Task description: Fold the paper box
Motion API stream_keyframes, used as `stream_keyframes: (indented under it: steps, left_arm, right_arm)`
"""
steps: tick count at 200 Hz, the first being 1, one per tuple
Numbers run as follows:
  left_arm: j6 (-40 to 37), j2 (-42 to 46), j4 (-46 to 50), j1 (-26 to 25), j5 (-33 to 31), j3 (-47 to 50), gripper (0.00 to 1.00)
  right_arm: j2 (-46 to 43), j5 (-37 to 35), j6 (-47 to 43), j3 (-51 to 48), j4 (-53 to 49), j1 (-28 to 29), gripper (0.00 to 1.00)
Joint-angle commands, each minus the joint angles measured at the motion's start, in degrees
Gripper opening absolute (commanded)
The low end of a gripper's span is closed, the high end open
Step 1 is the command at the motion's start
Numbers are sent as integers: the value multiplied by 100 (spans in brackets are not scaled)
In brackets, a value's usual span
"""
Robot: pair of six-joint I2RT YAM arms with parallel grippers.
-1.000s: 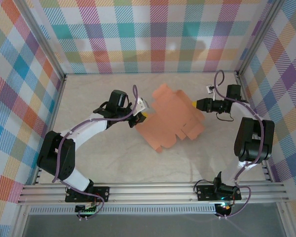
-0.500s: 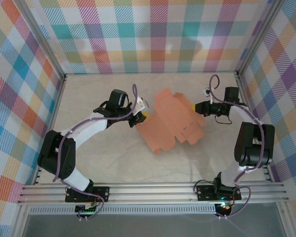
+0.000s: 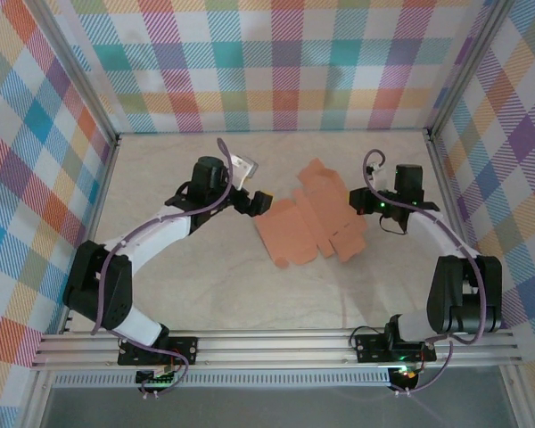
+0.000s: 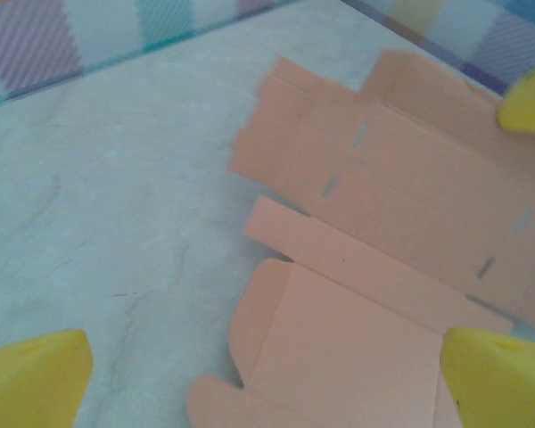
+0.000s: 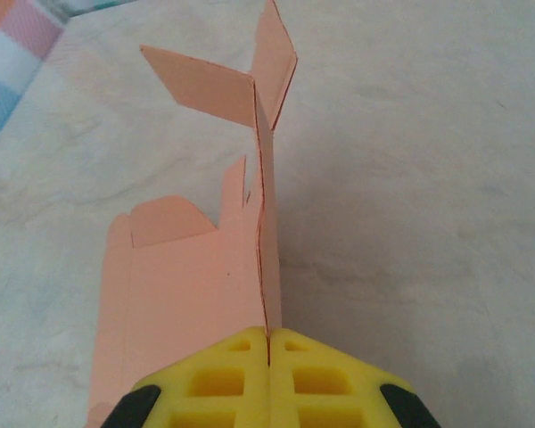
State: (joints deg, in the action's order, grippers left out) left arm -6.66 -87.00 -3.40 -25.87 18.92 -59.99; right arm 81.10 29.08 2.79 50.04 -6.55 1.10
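The paper box (image 3: 310, 223) is a flat salmon-orange die-cut sheet with tabs and slots, lying mid-table. My left gripper (image 3: 257, 203) hovers open at its left edge, touching nothing. In the left wrist view the sheet (image 4: 383, 232) spreads under my left gripper (image 4: 267, 383), and one yellow fingertip (image 4: 31, 374) hangs over bare table. My right gripper (image 3: 358, 201) is shut on the sheet's right edge. The right wrist view shows my right gripper (image 5: 268, 343) pinching a thin flap of the paper box (image 5: 192, 285), which stands edge-on and runs away from the camera.
The pale marbled table (image 3: 160, 178) is fenced by plaid walls (image 3: 276, 71) at the back and both sides. An aluminium rail (image 3: 267, 343) with the arm bases crosses the near edge. Bare table lies left of and in front of the sheet.
My left gripper opened, let go of the sheet's left edge and drew back slightly. My right gripper closed on the right edge, and the sheet shifted and settled flatter.
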Motion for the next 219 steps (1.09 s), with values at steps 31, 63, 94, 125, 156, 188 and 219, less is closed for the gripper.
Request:
stream_keyframes:
  steps: [31,63,94,125,156,188,219]
  left_arm:
    - [1795,488,-254,-210,-971,540,100]
    - [1755,574,-307,-442,-1200,774,100]
    - [1649,534,-391,-563,-1233,832,100]
    - [1970,409,-41,-603,-1285,644,100]
    - [2711,328,11,-603,-1089,641,100]
    - [3447,376,59,-679,-1065,908,100]
    - [3978,211,202,-840,-1083,1152,97]
  right_arm:
    - [-394,-1375,1383,-407,-215,414,0]
    - [-321,-2336,1612,-427,-746,434,0]
    - [-82,-2403,1552,-392,-934,418,0]
    - [155,-2136,1620,-465,-621,690,0]
    - [135,-2227,1865,-760,87,1299,0]
    - [185,-2759,2216,-882,442,2053,0]
    - [298,-3552,2056,-1004,731,2643,0]
